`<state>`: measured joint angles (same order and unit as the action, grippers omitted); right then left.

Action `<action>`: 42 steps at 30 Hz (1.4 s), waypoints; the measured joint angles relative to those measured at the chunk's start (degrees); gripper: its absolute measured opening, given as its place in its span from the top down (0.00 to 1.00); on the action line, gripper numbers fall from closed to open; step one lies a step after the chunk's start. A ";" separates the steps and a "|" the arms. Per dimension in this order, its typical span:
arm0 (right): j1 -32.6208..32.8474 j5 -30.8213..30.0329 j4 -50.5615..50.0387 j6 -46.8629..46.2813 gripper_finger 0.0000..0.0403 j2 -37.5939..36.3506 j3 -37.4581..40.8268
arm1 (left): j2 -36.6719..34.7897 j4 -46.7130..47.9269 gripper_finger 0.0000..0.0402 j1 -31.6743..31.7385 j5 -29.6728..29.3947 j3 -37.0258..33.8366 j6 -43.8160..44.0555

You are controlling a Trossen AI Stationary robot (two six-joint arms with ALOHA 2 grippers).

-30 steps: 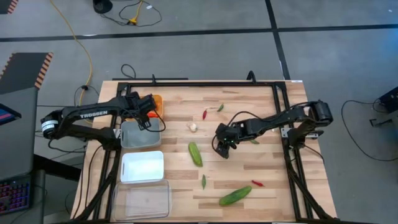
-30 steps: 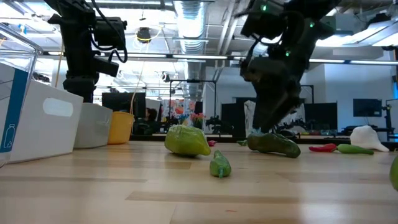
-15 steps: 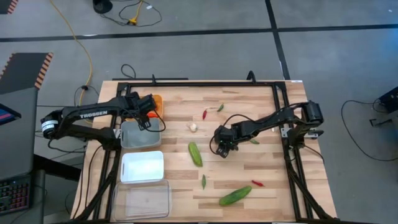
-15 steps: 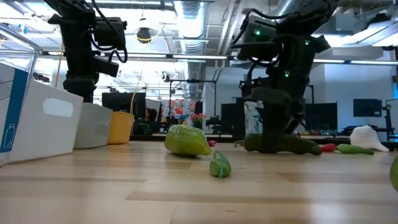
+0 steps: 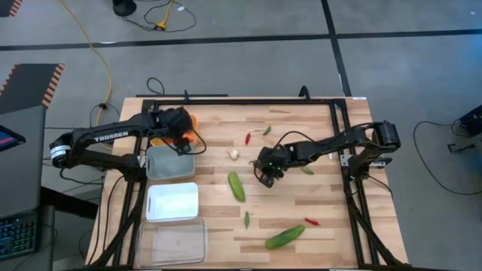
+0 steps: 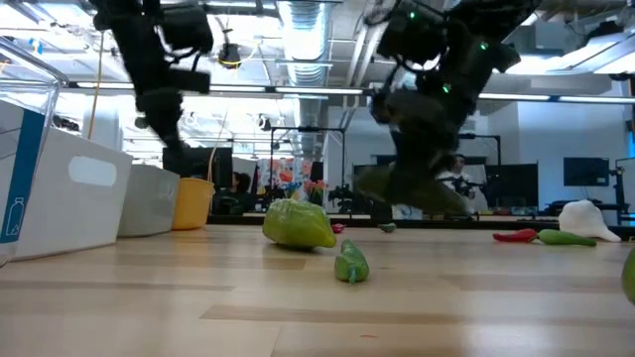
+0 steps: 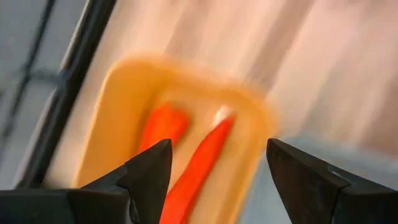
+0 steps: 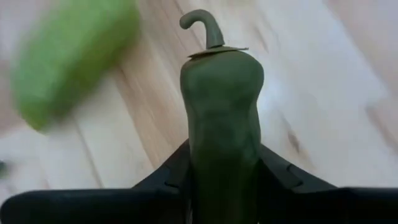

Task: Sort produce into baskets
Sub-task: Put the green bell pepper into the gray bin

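Nearest to us in the low view, a small green chili [image 6: 350, 264] lies on the table [image 5: 301, 211], with a cucumber [image 6: 298, 224] just behind it. From above we see another cucumber [image 5: 285, 237] near the front edge and a red chili [image 5: 312, 221] close by it. At the left front sit the clear bin [image 5: 171, 241] and, next back, the white bin [image 5: 172, 202].

Moving to mid-table, the right gripper [image 5: 265, 170] is where the action is: its fingers are clamped on a dark green pepper [image 8: 222, 118], stem pointing away from the wrist, and in the low view that pepper [image 6: 409, 188] hangs clear of the wood. The middle cucumber [image 5: 236, 186] lies just beside it.

Further back we spot a garlic bulb [image 5: 233, 153], a red chili [image 5: 248, 138] and a green chili [image 5: 266, 130].

On the far left, past the grey bin [image 5: 170, 162], the left gripper [image 5: 181, 129] hovers over the orange bin [image 7: 112, 118], fingers [image 7: 149, 171] spread wide and holding nothing. Two carrots [image 7: 193, 155] lie inside that bin.
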<state>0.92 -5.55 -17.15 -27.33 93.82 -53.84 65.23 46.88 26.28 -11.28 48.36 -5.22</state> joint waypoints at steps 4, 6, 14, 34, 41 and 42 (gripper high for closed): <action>-0.51 -0.03 6.97 5.66 0.55 -0.55 -0.02 | 0.00 -10.74 0.38 -0.87 12.36 0.50 -0.13; -0.70 -0.05 10.29 8.97 0.54 -0.49 -0.02 | 0.00 -16.81 0.38 -1.63 18.37 0.50 -1.05; -1.43 -0.40 24.70 19.64 0.59 -0.37 -0.04 | 0.00 -32.79 0.38 -6.86 24.47 0.50 -2.77; -2.83 -0.38 37.52 24.90 0.60 -0.37 -0.07 | 9.38 -47.93 0.38 -15.78 19.18 0.52 -4.66; -2.83 -0.36 38.93 25.02 0.60 -0.37 -0.07 | 10.91 -52.84 0.38 -15.78 20.94 0.53 -3.53; -2.85 -0.36 38.88 25.00 0.60 -0.37 -0.08 | 10.88 -53.01 0.38 -15.78 20.93 0.55 -3.45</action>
<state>-1.93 -5.91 21.73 -2.33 93.45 -53.92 76.12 -6.13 10.50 9.65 48.90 -8.67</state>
